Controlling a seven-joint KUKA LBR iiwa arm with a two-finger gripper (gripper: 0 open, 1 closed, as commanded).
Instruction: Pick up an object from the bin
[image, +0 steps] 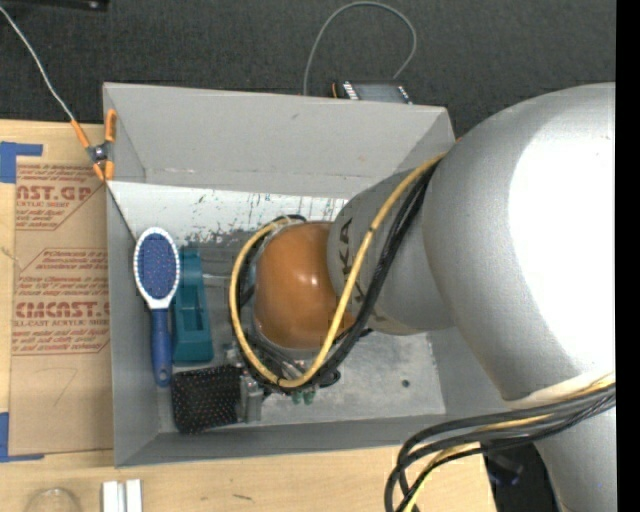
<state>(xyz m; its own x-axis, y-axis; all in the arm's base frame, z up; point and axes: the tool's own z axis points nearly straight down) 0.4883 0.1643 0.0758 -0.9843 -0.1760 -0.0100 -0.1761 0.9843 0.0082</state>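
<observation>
— Closest to the lens?
— Bulk of the arm (520, 230), stretched in from the right. Then the orange cover (290, 285), with yellow cables (238, 300) looped round it.
— And the pincer (285, 385)?
— Tucked under that cover, seemingly low over the bin floor (400, 370). Wide or narrow: cannot tell. No held thing to be seen.
— Next down?
— Black bristly brush (205, 398) in the near left corner, just beside the pincer. Likeliest pick, judging by closeness alone. Then a teal block (192, 320), lying alongside a blue-handled hairbrush (157, 270) with a white-rimmed oval head. Beyond, the grey back wall (270, 130).
— Likely trouble?
— Closing on bristles rather than the body, so slipping on the lift. Catching the teal block too, given the crowding. Snagging a cable loop on the bristles. Scraping the floor, being so low.
</observation>
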